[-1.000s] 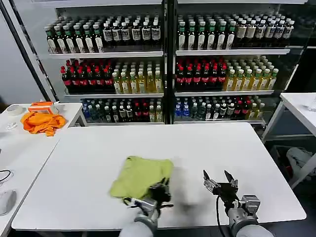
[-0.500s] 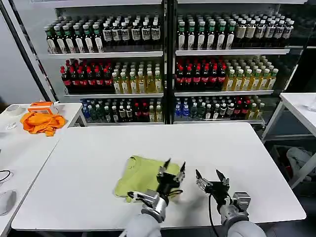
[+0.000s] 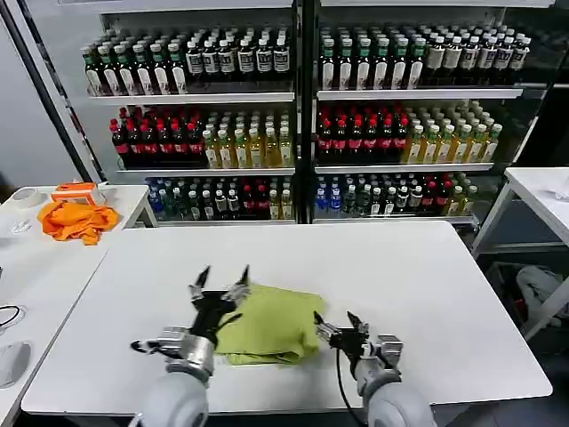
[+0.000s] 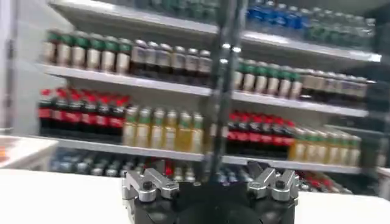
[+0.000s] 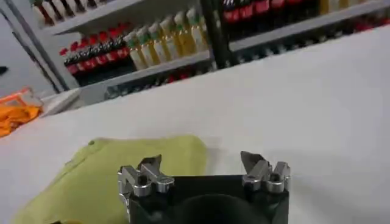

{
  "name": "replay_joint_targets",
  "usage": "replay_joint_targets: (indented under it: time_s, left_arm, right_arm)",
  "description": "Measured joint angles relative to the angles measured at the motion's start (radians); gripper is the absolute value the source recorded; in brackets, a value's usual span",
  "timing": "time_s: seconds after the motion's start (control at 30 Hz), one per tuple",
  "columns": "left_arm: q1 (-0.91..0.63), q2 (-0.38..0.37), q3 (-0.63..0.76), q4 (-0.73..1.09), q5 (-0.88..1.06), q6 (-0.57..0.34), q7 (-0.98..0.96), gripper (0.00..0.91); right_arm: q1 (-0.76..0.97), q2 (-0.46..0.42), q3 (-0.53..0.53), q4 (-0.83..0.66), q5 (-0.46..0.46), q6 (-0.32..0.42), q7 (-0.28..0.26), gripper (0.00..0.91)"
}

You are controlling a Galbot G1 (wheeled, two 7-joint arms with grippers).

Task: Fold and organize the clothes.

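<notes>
One folded lime T-shirt (image 3: pixel 268 324) lies on our worktop (image 3: pixel 400 267), between both sets of fingers. Left gripper (image 3: pixel 220 283) at its edge, fingers spread, empty. Right gripper (image 3: pixel 336 326) just beside it, fingers spread.

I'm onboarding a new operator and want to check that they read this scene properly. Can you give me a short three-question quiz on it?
1. True or false: the left gripper is clamped on the lime T-shirt.
2. Which gripper stands at the T-shirt's right edge? A) left gripper B) right gripper C) neither
3. Fill in: the orange cloth lies on the ____ table, not the main table.

Key
1. False: its fingers are spread, pointing forward, holding nothing.
2. B
3. side (on the robot's left)
</notes>
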Motion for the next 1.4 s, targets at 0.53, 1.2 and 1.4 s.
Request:
replay_joint_targets:
  time_s: [0.53, 1.2, 1.4]
  left_arm:
    - [0.118, 0.027, -0.133, -0.060, -0.036, -0.003, 0.000, 0.907]
    - [0.162, 0.023, -0.169, -0.081, -0.052, -0.004, 0.001, 0.907]
    - [0.170, 0.012, -0.167, -0.078, -0.056, -0.006, 0.004, 0.907]
  right_arm:
    - [0.124, 0.043, -0.096, -0.145, 0.055, 0.020, 0.092, 0.000]
    - [0.264, -0.027, -0.103, -0.261, -0.096, -0.001, -0.001, 0.000]
    - [0.313, -0.055, -0.089, -0.302, -0.190, 0.008, -0.049, 0.907]
